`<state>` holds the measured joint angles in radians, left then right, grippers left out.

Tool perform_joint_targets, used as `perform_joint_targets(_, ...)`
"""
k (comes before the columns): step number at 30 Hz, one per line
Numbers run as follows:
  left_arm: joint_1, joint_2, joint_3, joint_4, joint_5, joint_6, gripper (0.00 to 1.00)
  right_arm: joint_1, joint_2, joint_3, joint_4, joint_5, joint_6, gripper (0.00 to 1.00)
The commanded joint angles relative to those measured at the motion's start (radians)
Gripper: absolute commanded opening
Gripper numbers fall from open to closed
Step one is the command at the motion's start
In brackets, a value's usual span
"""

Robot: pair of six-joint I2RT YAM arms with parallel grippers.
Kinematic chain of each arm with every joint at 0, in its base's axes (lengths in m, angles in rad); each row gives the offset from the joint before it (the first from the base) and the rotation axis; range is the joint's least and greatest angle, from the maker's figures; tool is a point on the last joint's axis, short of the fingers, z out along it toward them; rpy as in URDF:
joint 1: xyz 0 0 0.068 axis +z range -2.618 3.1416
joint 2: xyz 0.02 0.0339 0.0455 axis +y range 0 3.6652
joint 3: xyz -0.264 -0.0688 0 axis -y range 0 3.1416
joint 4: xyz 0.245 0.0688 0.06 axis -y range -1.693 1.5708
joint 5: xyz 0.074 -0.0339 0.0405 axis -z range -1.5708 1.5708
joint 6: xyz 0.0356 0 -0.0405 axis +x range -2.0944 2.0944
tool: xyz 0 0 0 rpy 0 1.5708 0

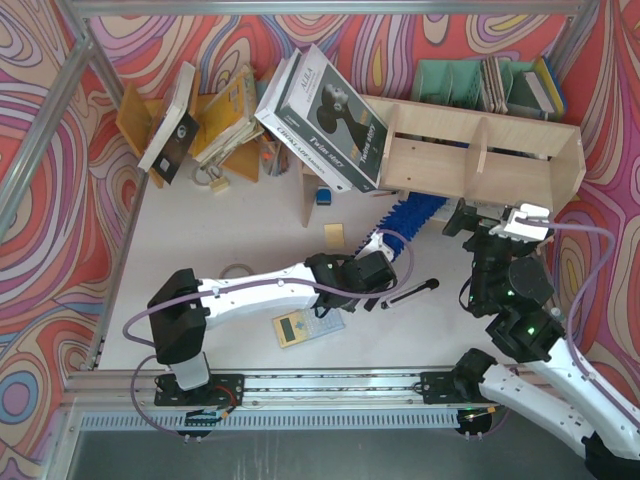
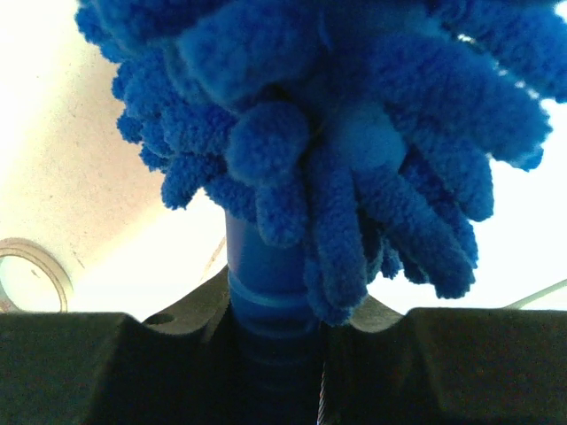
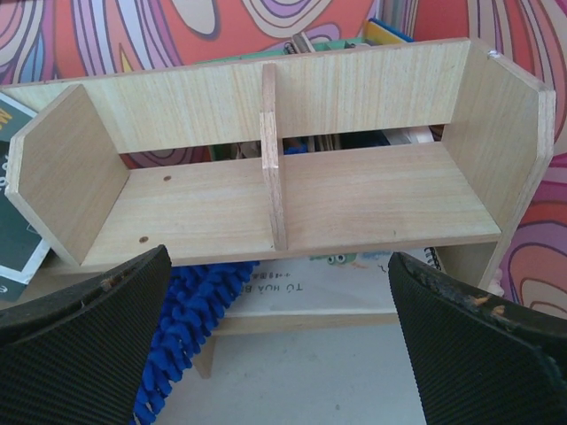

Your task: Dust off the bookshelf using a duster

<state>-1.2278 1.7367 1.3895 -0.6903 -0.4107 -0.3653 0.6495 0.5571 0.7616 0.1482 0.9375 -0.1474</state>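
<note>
**A:** What has the left gripper (image 2: 275, 354) got?

**B:** It's clenched on the short, slim blue plastic handle (image 2: 266, 266) of the long bright-blue fluffy chenille duster (image 2: 337, 133), with a finger on each side just below the fluff. My guess is it holds it there so the whole soft head is free for wiping.

**A:** Which way does the duster point?

**B:** From above, its long axis runs on a diagonal, from the gripper up and to the right, away from the robot. The head leads, and its tip is tucked beneath the lower board of the large pale plywood bookshelf (image 1: 470, 160), under the left compartment.

**A:** And the right gripper (image 3: 279, 345)?

**B:** Its jaws are spread wide with nothing between them. It faces the open compartments from nearby without touching the shelf, perhaps so it's ready to steady it.
</note>
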Motion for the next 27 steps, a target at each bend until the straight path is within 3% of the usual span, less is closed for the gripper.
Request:
perform_joint_targets(1, 0.022, -0.004, 0.050, 0.070, 0.009, -0.025, 0.00, 0.004, 0.029, 0.100, -0.076, 0.007, 0.038, 0.99)
perform_joint_targets(6, -0.015, 0.002, 0.068, 0.074, -0.011, -0.039, 0.00, 0.004, 0.093, 0.206, -0.191, -0.018, 0.002, 0.99)
perform_joint_targets(9, -0.046, 0.016, 0.089, 0.067, -0.047, -0.064, 0.00, 0.004, 0.080, 0.154, -0.112, -0.032, -0.080, 0.99)
perform_joint_targets(27, -0.073, -0.053, -0.026, 0.198, -0.038, -0.129, 0.00, 0.004, -0.022, 0.063, -0.102, -0.071, -0.024, 0.99)
